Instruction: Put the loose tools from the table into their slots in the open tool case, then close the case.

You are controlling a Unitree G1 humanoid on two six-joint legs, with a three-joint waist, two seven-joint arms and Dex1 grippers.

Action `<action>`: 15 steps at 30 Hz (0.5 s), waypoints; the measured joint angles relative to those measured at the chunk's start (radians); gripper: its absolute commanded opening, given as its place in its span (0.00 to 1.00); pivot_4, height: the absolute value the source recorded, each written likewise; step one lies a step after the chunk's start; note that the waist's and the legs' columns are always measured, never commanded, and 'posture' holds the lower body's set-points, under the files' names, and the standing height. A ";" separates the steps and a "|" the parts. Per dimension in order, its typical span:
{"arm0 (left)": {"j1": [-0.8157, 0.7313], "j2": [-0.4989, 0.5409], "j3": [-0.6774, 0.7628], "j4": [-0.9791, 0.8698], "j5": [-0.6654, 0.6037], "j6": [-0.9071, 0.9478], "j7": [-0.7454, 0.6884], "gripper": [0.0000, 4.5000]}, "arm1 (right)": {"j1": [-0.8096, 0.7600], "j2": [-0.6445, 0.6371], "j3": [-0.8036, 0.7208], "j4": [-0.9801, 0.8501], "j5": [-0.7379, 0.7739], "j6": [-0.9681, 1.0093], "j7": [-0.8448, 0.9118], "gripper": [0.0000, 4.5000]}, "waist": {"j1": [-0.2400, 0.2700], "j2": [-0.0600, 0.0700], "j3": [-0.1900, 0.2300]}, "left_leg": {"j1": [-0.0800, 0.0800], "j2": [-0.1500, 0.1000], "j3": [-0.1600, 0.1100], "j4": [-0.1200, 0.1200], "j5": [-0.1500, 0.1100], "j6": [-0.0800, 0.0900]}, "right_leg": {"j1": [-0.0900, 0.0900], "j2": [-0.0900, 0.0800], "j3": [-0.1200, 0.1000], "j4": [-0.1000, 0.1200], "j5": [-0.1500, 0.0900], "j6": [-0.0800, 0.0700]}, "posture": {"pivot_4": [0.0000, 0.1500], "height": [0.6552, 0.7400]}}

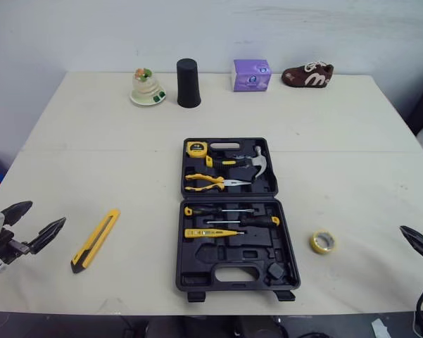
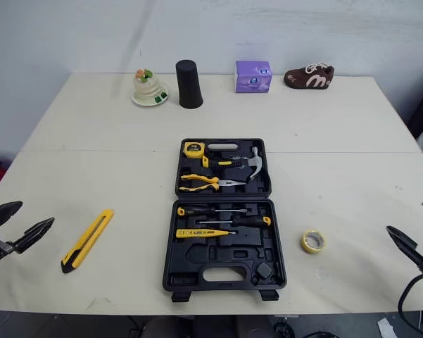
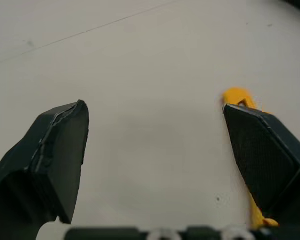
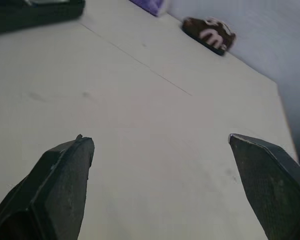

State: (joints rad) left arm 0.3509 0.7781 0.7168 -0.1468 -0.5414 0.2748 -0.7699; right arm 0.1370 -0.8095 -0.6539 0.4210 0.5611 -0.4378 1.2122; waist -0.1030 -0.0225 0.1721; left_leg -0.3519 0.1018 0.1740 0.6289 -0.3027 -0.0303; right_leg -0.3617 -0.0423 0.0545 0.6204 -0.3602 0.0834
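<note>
Black case (image 1: pixel 236 215) lies open on table (image 1: pixel 91 141), near slots vacant. Knife (image 1: pixel 95 239) lies loose to its left and tape (image 1: pixel 323 242) to its right, one on each arm's side. Left gripper (image 1: pixel 42 215) and right gripper (image 2: pixel 409 220) hover wide open and empty, evidently poised for pickup.

Looks like robot test lab or plain workroom. Bare white wall (image 1: pixel 197 28), wide cream table (image 1: pixel 91 141), unrelated props lined along far edge: small ornament (image 1: pixel 148 87), black cup (image 1: pixel 188 83), purple box (image 1: pixel 251 74), brown shoe (image 1: pixel 307 74).

1 tool case (image 1: pixel 197 276), 1 knife (image 1: pixel 96 240), 1 tape (image 1: pixel 323 242).
</note>
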 measured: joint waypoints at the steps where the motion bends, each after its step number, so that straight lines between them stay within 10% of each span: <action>1: 0.010 0.000 -0.027 -0.072 -0.008 0.061 0.026 0.99 | -0.018 0.019 0.040 -0.073 0.021 0.028 0.006 1.00 | 0.002 0.000 0.000 | 0.000 0.000 0.000 0.000 0.000 0.000 | 0.000 0.000 0.000 0.000 0.000 0.000 | 1.00 1.00; 15: 0.091 -0.022 -0.165 -0.309 0.060 0.425 0.232 0.99 | -0.073 0.086 0.341 -0.602 0.087 0.200 0.062 1.00 | 0.025 -0.004 0.006 | -0.002 -0.001 0.000 0.002 0.000 0.001 | -0.002 -0.001 0.000 0.001 0.000 -0.001 | 1.00 1.00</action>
State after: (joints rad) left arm 0.4417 0.7560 0.5520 -0.4555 -0.4816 0.6998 -0.5380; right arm 0.0636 -0.7240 -0.3129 -0.1806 0.6484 -0.2380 1.2739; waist -0.0784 -0.0264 0.1779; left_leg -0.3538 0.1007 0.1736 0.6309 -0.3025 -0.0293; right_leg -0.3638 -0.0430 0.0546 0.6214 -0.3606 0.0825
